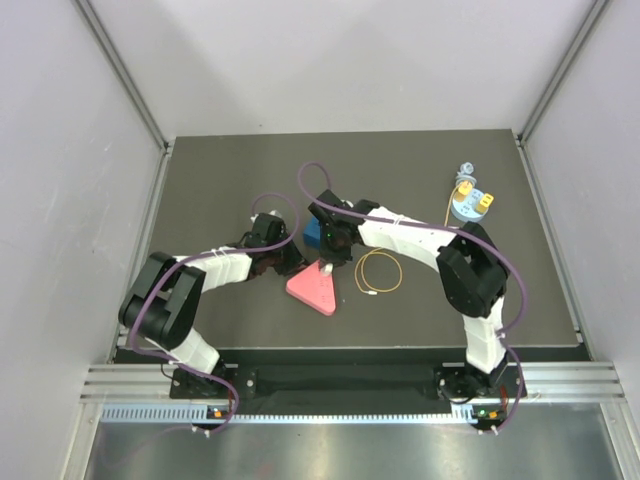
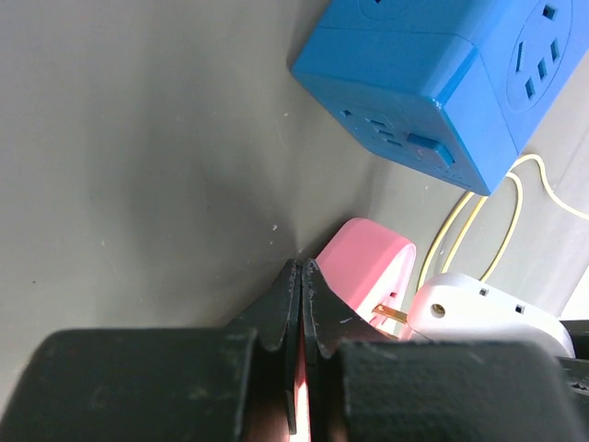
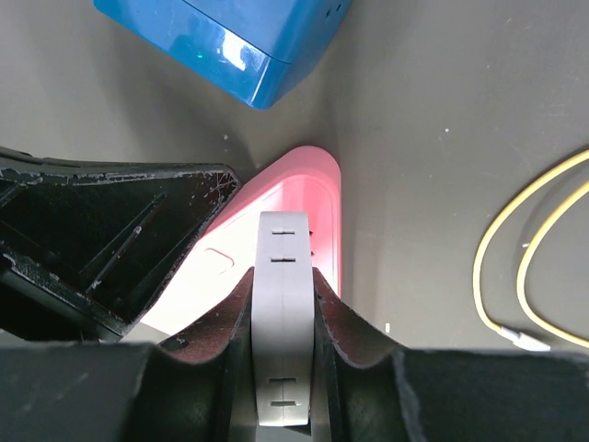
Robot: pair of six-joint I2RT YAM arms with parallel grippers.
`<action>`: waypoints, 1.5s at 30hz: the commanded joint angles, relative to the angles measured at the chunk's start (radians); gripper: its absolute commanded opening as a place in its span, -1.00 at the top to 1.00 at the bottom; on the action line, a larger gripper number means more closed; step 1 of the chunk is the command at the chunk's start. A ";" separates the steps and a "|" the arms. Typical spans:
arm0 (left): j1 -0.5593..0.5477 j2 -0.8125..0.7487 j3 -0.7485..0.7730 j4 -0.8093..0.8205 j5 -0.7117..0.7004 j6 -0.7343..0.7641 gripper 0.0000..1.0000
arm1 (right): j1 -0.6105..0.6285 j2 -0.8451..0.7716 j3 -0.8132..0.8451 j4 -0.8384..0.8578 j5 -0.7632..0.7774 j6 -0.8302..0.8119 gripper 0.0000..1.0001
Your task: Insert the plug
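Note:
A small yellow block on a thin yellow cable sits on a round grey-blue holder (image 1: 468, 208) at the far right, away from both grippers. My right gripper (image 1: 331, 257) (image 3: 282, 272) is shut on the plug, a white adapter (image 3: 282, 322), and holds it over a pink triangular power strip (image 1: 313, 289) (image 3: 311, 189). The adapter's brass prong shows in the left wrist view (image 2: 391, 314), just beside the strip (image 2: 368, 262). My left gripper (image 1: 289, 264) (image 2: 302, 267) is shut, its tips together at the strip's left edge.
A blue cube socket (image 1: 313, 236) (image 2: 433, 83) (image 3: 230, 37) stands just behind the pink strip. A loose coil of yellow cable (image 1: 380, 272) (image 3: 525, 267) lies to the right of it. A second yellow block (image 1: 483, 204) without a cable sits on the holder. Grey walls enclose the mat.

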 commanded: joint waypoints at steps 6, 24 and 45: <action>-0.009 0.017 0.004 0.020 0.047 0.003 0.96 | 0.040 0.050 0.092 -0.007 0.028 0.023 0.99; -0.021 0.037 -0.001 0.048 0.055 -0.020 0.99 | 0.049 0.008 0.020 0.090 0.042 0.048 1.00; -0.031 0.044 -0.031 0.083 0.050 -0.035 1.00 | 0.069 0.111 0.141 -0.023 0.040 0.036 1.00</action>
